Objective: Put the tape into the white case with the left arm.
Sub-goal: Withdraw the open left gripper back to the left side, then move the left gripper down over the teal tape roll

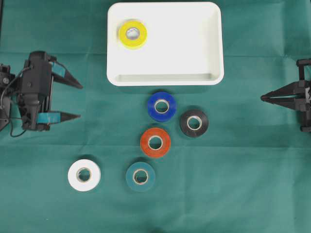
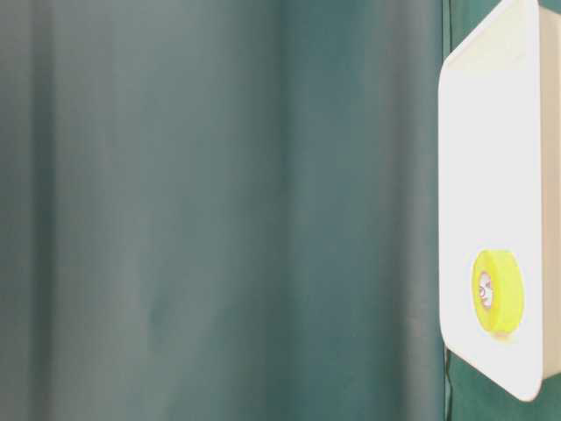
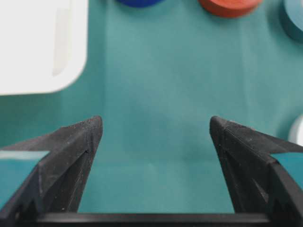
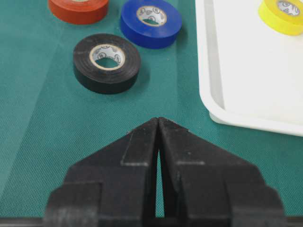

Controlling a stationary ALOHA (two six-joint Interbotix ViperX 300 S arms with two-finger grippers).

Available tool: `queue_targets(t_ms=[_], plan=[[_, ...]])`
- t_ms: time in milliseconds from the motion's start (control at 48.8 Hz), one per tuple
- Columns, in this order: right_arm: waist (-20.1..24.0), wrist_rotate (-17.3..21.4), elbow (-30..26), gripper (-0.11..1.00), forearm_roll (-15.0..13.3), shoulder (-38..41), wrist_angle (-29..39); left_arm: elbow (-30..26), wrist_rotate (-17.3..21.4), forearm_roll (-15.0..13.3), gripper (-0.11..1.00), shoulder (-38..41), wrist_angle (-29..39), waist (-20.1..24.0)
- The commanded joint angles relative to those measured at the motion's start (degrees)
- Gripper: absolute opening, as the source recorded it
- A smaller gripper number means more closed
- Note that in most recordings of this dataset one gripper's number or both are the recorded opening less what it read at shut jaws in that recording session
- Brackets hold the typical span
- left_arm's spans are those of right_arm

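- Progress so far: one yellow tape roll (image 1: 132, 34) lies flat inside the white case (image 1: 194, 48), near its far-left corner, so at least one placement looks done.
- Five rolls sit outside the case on the green cloth (image 1: 243, 170): the blue roll (image 1: 162, 106) just beside the case's near rim, the black roll (image 1: 194, 122) a little further out, the orange roll (image 1: 155, 142) beyond the blue one, then the teal roll (image 1: 140, 176) and the white roll (image 1: 84, 174) furthest from the case.
- The left gripper (image 1: 77, 101) hangs to the left of the case, fingers spread wide with nothing between them.
- The right gripper (image 1: 265, 97) rests well right of the case, fingers pressed together, empty.
- Judged remaining: choosing another roll, likely blue as nearest the case, and carrying it in.
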Motion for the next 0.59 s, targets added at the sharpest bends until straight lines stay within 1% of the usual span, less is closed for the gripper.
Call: queue_targets(t_ms=[0,390,574], plan=[[-0.09,0.00,-0.62,-0.09,-0.09,0.26,-0.53,-0.26,-0.09,-0.26,0.93,-0.35,-0.44,-1.32],[-0.09,0.09,-0.53,-0.09,-0.09,0.26,-0.53,-0.88,0.00,-0.18,0.93,0.97,-0.53,-1.58],[-0.09,0.09,-0.53,-0.09,-0.09,0.26,-0.53,-2.64,-0.09,-0.18,0.93,4.66,-0.70,-2.99]])
